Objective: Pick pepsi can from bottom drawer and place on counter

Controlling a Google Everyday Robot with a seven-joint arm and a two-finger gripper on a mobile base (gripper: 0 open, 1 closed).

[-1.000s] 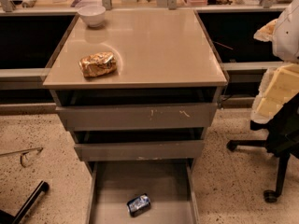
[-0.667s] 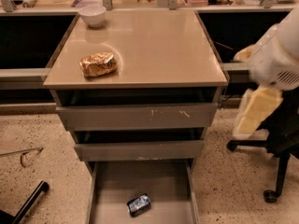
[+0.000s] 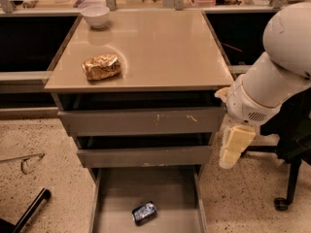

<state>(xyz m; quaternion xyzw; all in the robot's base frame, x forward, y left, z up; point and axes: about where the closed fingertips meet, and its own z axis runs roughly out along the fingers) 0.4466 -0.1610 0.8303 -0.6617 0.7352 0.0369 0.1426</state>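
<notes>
- The gripper (image 3: pixel 233 147) is seen hanging off the white arm (image 3: pixel 274 76), pointed down, just right of the cabinet at the level of the middle drawer (image 3: pixel 145 156).
- It is spread wide, though it reads as one cream block. Nothing is seen held in it, and no contact with the cabinet can be made out.
- It is found over the speckled floor (image 3: pixel 238 198), outside the bottom drawer (image 3: pixel 160 188), which is pulled out wide.
- The can (image 3: pixel 144 212) is spotted lying on its side on the drawer's grey floor, near the front and a little left of centre, well apart from the gripper.
- Blue with pale markings is all that can be made out on the can; no lettering can be read.
- Scratches are noted on the front of the top drawer (image 3: pixel 141 121); no writing is legible there.
- Up on the counter (image 3: pixel 165 47), a shiny golden bag (image 3: pixel 101 66) is seen at the front left, its print unreadable.
- A white bowl (image 3: pixel 95 15) is placed at the far left corner.
- A dark chair (image 3: pixel 293 144) is partly hidden behind the arm on the right.
- Part of a chair's base is standing on the floor at left.
</notes>
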